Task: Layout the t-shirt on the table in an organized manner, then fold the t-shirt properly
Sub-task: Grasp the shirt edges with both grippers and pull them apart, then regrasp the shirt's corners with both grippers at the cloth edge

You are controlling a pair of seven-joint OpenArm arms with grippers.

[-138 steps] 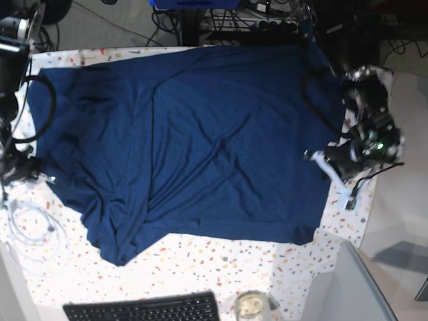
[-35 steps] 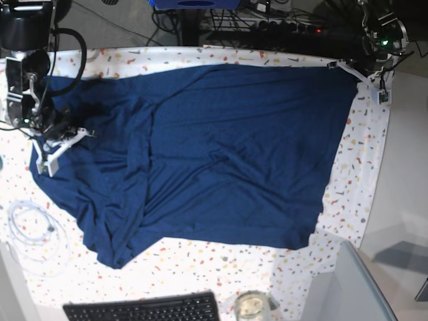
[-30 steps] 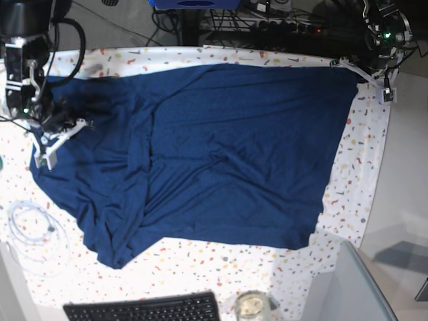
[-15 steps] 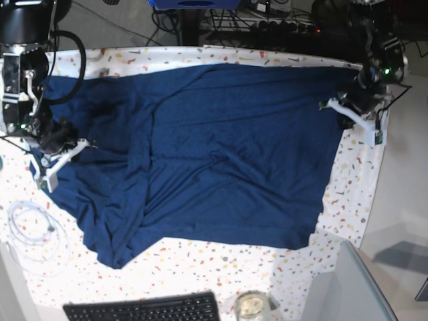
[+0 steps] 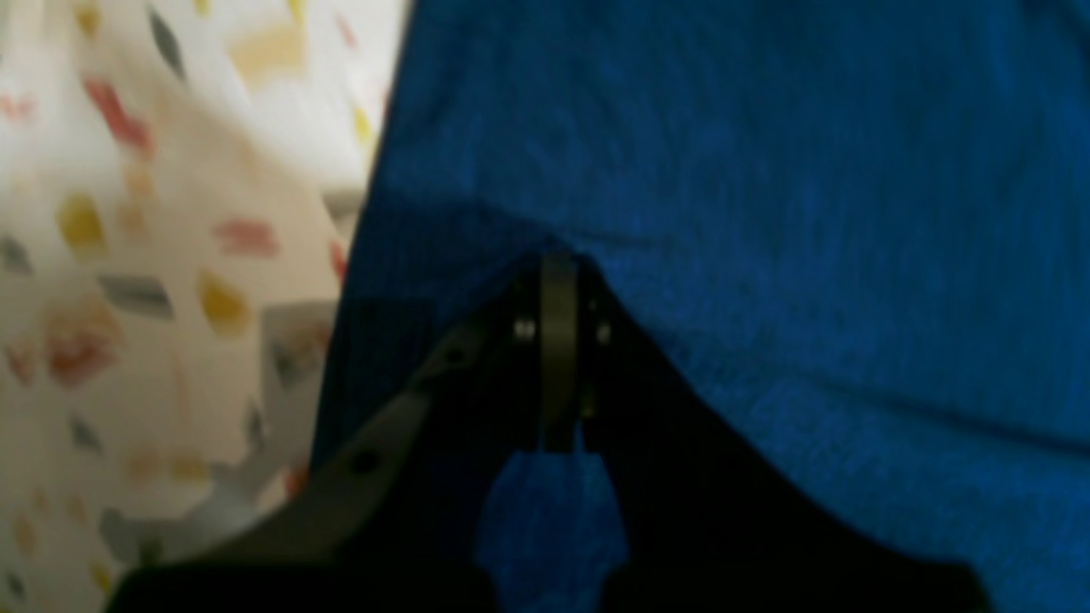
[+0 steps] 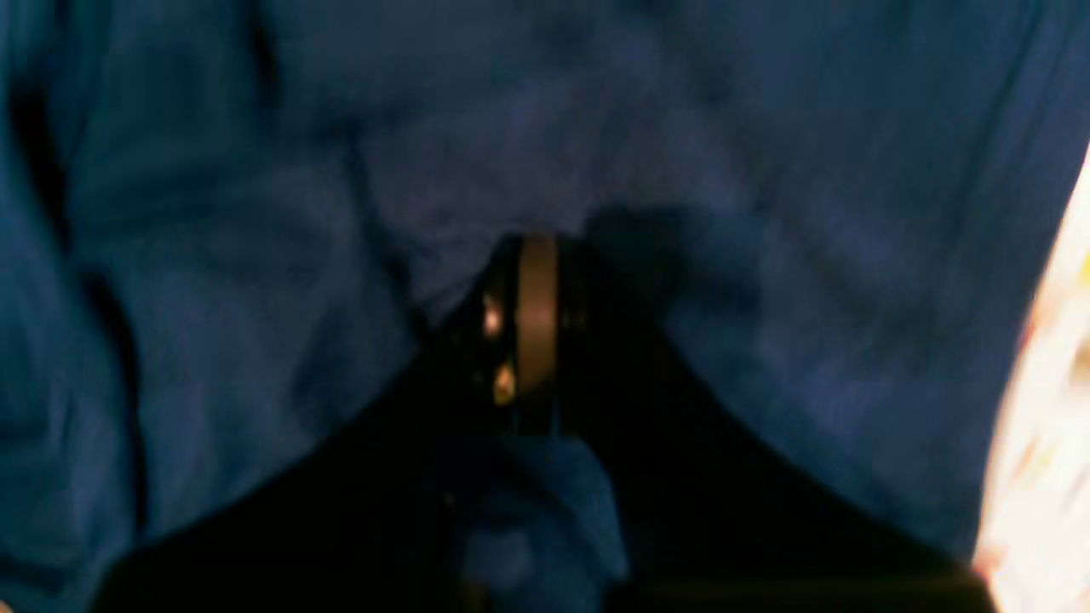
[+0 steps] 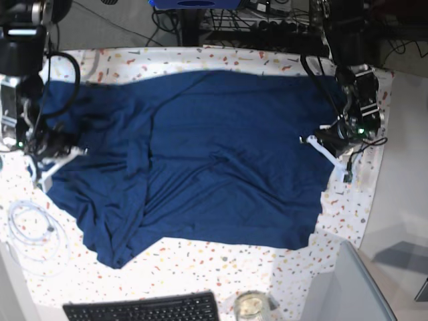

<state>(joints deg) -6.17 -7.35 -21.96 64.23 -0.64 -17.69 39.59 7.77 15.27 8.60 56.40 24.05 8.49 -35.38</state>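
Note:
The dark navy t-shirt (image 7: 214, 154) lies spread across the speckled white table (image 7: 200, 257), with wrinkles and a bunched fold on its left side. My left gripper (image 7: 326, 152) sits at the shirt's right edge. In the left wrist view the left gripper (image 5: 558, 266) is shut on a pinch of the t-shirt (image 5: 766, 213), with bare table (image 5: 128, 255) beside it. My right gripper (image 7: 57, 164) is at the shirt's left edge. The right wrist view shows the right gripper (image 6: 536, 249) shut on the t-shirt (image 6: 255, 255), near a strip of table (image 6: 1056, 340).
A black keyboard (image 7: 144, 309) and a glass jar (image 7: 251, 305) stand at the front edge. A coiled white cable (image 7: 33, 231) lies front left. A grey panel (image 7: 351, 287) rises at the front right. Cables and gear crowd the floor behind the table.
Both grippers have moved toward the front of the table, dragging the shirt's ends with them. The left gripper came down from the far right corner, and the shirt's far edge now sits lower.

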